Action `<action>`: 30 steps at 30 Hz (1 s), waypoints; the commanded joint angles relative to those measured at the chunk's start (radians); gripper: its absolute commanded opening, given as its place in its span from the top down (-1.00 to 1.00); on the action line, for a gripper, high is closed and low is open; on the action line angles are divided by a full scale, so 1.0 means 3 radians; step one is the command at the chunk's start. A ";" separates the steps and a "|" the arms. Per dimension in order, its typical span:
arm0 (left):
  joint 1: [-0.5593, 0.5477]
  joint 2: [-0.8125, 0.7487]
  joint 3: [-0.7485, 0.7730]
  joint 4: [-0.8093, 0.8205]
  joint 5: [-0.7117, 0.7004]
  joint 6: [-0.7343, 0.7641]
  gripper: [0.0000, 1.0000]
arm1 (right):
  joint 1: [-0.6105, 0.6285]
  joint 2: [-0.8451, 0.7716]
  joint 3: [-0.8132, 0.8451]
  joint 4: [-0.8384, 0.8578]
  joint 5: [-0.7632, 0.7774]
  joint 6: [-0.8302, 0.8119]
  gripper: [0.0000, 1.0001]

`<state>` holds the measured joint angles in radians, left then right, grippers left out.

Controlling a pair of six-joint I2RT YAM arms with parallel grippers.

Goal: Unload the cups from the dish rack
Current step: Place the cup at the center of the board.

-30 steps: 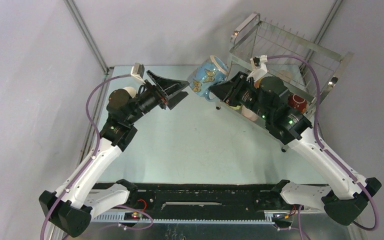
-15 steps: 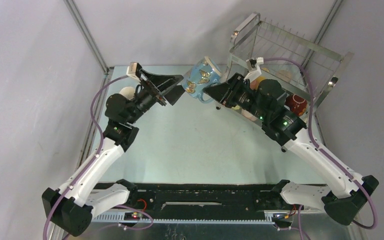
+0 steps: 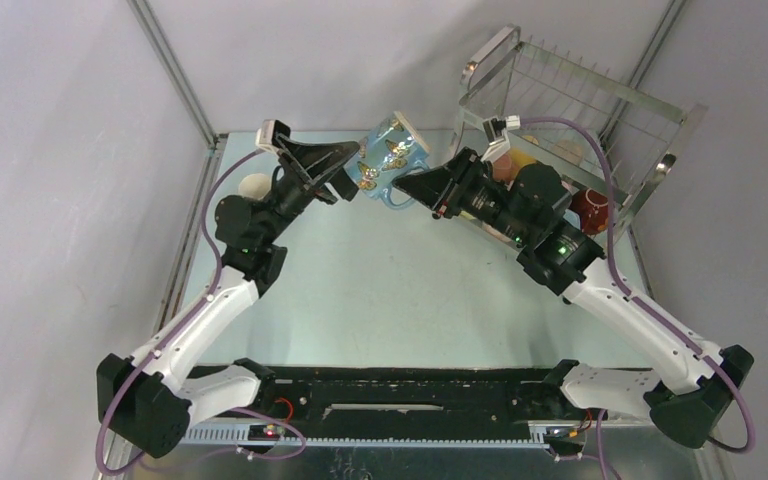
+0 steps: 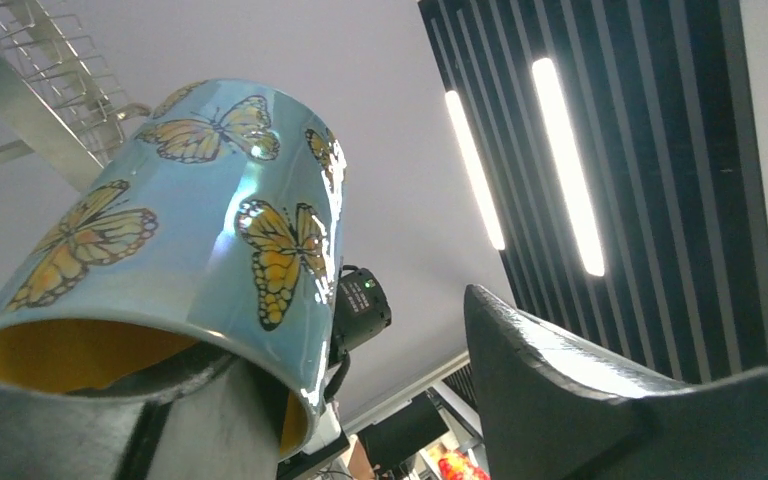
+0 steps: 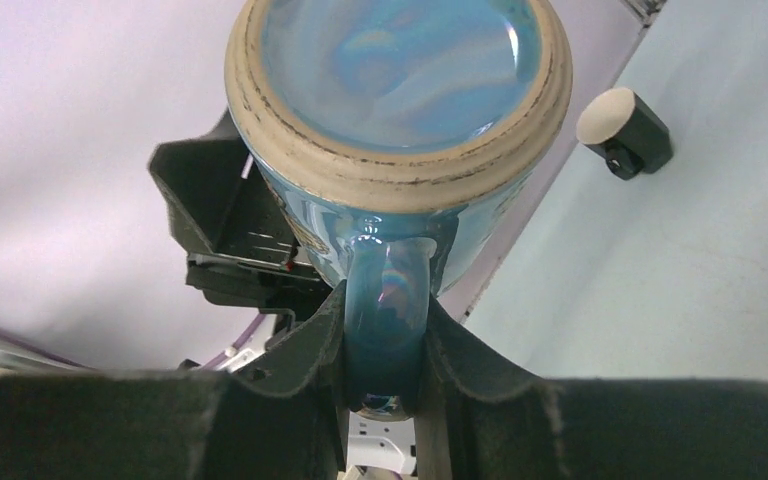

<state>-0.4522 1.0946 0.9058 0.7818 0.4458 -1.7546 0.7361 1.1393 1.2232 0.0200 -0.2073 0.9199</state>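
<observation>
From where I stood, the blue butterfly mug (image 3: pixel 388 160) hung in the air over the far side of the surface (image 3: pixel 410 290), between the two arms and just left of the rack (image 3: pixel 600 90). It was tilted, with its mouth towards the left arm (image 3: pixel 250 225) and its base towards the right arm (image 3: pixel 560 250). The right jaws were closed tight on the handle (image 5: pixel 385 320), a dark finger (image 5: pixel 300 350) pressed against each side of it, and the pale-ringed base (image 5: pixel 400 70) faced that wrist camera square on. The left jaws were partly open and closing at the mouth of the mug. In the left wrist view one finger (image 4: pixel 80 420) sat at the rim, against the yellow inside, though I could not tell whether it touched. The other finger (image 4: pixel 600 400) stood well clear of the outer wall, so nothing was gripped on that side. The rack stood at the far right corner, chrome wire catching the light, its upper tier bare. Lower down, partly behind the right arm, I could make out a dark red mug (image 3: pixel 594 208) and something yellow (image 3: pixel 520 160). On the surface off to the left was a small dark thing with a pale round top (image 5: pixel 623 130), well apart from the held mug.
</observation>
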 commanded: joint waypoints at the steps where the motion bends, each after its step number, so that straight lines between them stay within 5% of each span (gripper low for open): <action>1: -0.0020 -0.0049 0.0003 0.0314 0.0021 -0.0119 -0.22 | 0.0054 -0.0088 0.0066 0.0707 -0.0025 0.0039 1.00; 11: -0.0034 -0.0045 0.0027 0.0329 0.0066 -0.0079 0.62 | 0.0168 -0.0120 0.0056 0.0625 0.0054 -0.0132 1.00; 13: -0.0039 -0.0057 0.0033 0.0324 0.0067 -0.0047 0.91 | 0.0193 -0.0131 0.0054 0.0576 0.0095 -0.0174 1.00; 17: -0.0042 -0.0066 0.0033 0.0268 0.0080 0.0058 0.99 | 0.0221 -0.0154 0.0055 0.0482 0.0154 -0.0249 0.98; 18: -0.0042 -0.0075 0.0035 0.0243 0.0078 0.0090 1.00 | 0.0221 -0.0168 0.0058 0.0452 0.0161 -0.0273 0.75; 20: -0.0042 -0.0096 0.0058 0.0159 0.0083 0.0189 1.00 | 0.0222 -0.0202 0.0057 0.0372 0.0197 -0.0321 -0.13; 24: -0.0037 -0.0164 0.0145 -0.0128 0.0106 0.0445 1.00 | 0.0223 -0.0323 0.0059 0.0153 0.0279 -0.0481 -0.95; 30: -0.0025 -0.0320 0.0287 -0.0772 0.0105 0.0952 1.00 | 0.0186 -0.0524 0.0064 -0.0388 0.0324 -0.0707 -0.99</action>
<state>-0.4694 1.0645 0.9073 0.6407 0.4969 -1.6352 0.7933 1.0550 1.2201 -0.0502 -0.1314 0.7841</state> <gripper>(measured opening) 0.110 0.994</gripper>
